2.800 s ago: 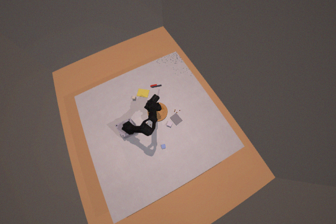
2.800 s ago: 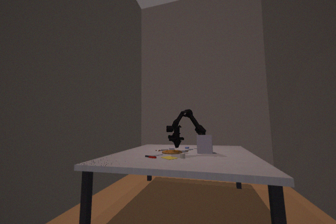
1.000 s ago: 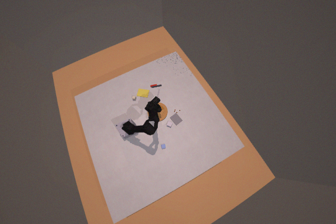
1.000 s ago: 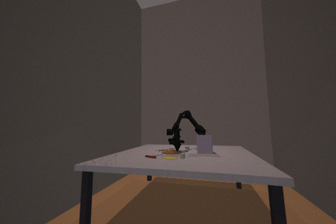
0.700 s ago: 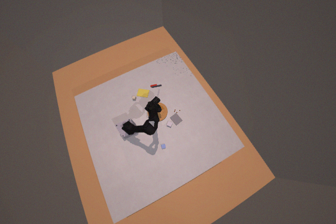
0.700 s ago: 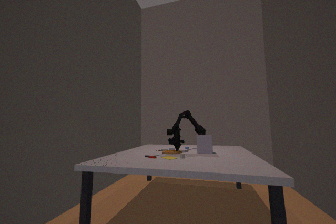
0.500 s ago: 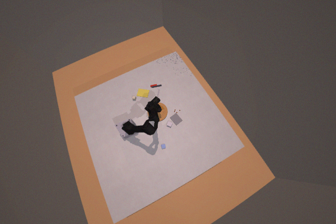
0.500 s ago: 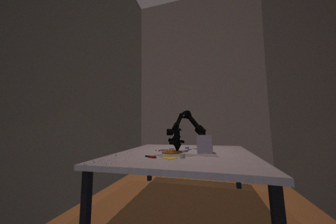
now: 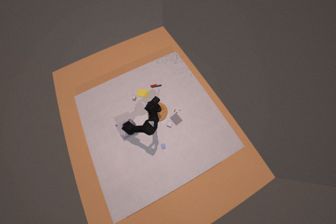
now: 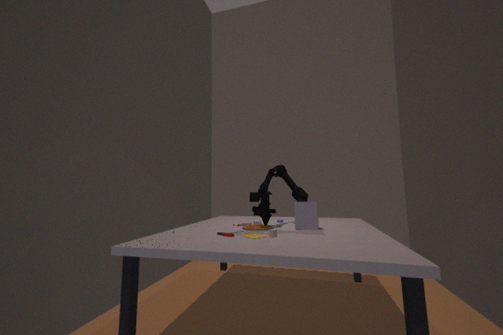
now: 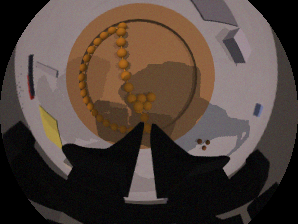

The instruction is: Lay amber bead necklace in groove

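The round bead board (image 9: 164, 112) (image 10: 245, 228) (image 11: 206, 87) lies flat, with a dark circular groove. The amber bead necklace (image 11: 82, 77) follows the groove along the left side in the wrist view. From the far end a row of beads cuts straight inward across the board to a small cluster near the middle, inside the groove line. The right part of the groove has no beads. My gripper (image 10: 265, 225) (image 11: 147, 126) is shut on a bead of the necklace at the near side of the board, low over it. The fingertips partly hide that bead.
Around the board lie a yellow sheet (image 9: 142, 92) (image 11: 50, 127), a red and black marker (image 9: 153, 85) (image 10: 227, 234), a cream block (image 9: 133, 98) (image 10: 272, 233), a grey square (image 9: 175, 119), a white block (image 9: 169, 123), a blue block (image 9: 163, 145) (image 11: 258, 109) and several small brown beads (image 11: 204, 148).
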`<state>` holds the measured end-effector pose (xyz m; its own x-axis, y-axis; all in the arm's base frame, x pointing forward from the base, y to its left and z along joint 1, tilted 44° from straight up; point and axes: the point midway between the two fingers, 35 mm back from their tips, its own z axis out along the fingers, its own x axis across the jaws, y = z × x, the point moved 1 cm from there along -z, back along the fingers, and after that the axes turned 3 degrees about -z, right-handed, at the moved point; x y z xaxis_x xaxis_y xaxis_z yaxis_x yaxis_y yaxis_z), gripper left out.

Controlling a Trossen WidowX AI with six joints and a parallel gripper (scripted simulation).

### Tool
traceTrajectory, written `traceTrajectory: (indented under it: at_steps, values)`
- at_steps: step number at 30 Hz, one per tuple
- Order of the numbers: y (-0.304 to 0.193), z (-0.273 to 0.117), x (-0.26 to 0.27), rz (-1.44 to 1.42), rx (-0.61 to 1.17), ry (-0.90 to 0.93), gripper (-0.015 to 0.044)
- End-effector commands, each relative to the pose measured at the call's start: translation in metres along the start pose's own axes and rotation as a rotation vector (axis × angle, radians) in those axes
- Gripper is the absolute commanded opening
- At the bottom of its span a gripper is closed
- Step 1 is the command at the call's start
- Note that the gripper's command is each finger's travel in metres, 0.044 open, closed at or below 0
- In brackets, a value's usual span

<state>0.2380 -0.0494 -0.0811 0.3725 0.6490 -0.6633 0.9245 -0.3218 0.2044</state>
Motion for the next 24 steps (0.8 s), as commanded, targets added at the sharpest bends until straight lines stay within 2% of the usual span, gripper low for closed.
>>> traceTrajectory:
  at_steps: [1, 24]
  values:
    - [-0.001, -0.002, -0.002, 0.003, -0.001, -0.001, 0.0]
    - [-0.005, 0.006, -0.015, 0.002, 0.0, -0.002, 0.0]
